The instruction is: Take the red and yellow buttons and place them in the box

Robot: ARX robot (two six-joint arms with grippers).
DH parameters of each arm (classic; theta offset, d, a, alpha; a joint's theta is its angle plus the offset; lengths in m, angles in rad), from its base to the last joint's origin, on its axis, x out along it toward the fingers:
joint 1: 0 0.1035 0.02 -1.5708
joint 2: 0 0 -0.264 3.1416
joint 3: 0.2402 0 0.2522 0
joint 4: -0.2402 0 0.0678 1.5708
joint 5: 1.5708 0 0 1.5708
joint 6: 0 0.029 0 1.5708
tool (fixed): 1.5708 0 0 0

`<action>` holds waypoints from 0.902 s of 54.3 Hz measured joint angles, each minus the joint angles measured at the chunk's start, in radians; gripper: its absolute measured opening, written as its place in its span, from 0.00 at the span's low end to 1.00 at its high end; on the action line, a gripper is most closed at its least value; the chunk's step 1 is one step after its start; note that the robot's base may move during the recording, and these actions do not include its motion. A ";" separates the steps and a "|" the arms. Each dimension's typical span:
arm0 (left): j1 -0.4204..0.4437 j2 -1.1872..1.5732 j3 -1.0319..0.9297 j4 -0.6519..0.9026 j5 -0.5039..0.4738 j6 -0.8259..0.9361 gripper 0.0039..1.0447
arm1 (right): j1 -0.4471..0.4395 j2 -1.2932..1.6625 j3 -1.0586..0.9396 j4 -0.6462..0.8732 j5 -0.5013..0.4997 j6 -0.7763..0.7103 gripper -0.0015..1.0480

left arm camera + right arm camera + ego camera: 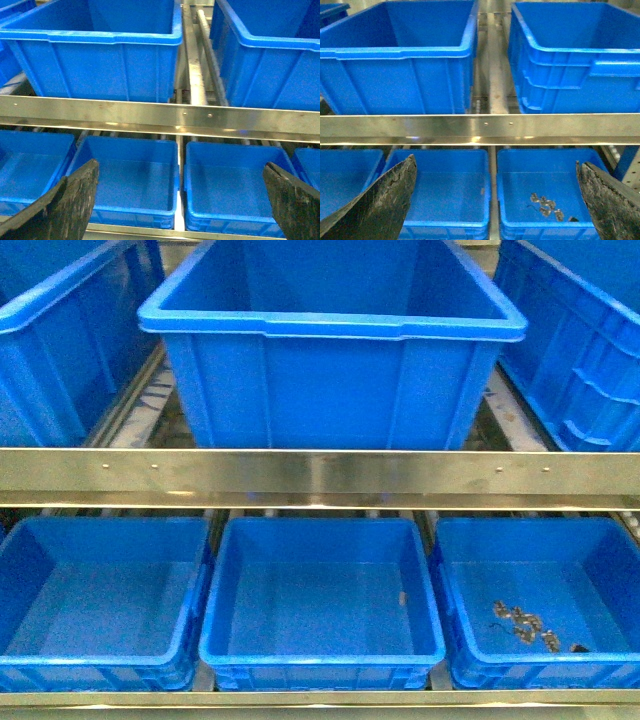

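Note:
No red or yellow buttons show in any view. A large blue box (330, 390) stands on the upper shelf at the centre, its inner walls clearly visible. Three smaller blue bins sit in the lower row: left (100, 665), middle (320, 652) and right (540, 670). The right bin holds a cluster of small grey pieces (525, 623), which the right wrist view shows too (545, 205). My left gripper (182, 200) hangs open above two lower bins, with nothing between its dark fingers (70, 205). My right gripper (497, 200) is open and empty too. Neither arm appears in the front view.
A steel rail (320, 475) crosses between the upper shelf and the lower row. More large blue bins stand at the upper left (60, 360) and upper right (580, 350). A tiny brownish speck (403, 597) lies in the middle lower bin.

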 joint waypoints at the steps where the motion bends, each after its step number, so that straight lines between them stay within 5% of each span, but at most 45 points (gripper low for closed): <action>1: 0.000 0.000 0.000 0.000 0.000 0.000 0.92 | 0.000 0.000 0.000 0.000 0.000 0.000 0.93; 49: 0.000 0.000 0.000 0.000 -0.001 0.000 0.92 | -0.003 -0.002 -0.001 0.000 -0.003 -0.001 0.93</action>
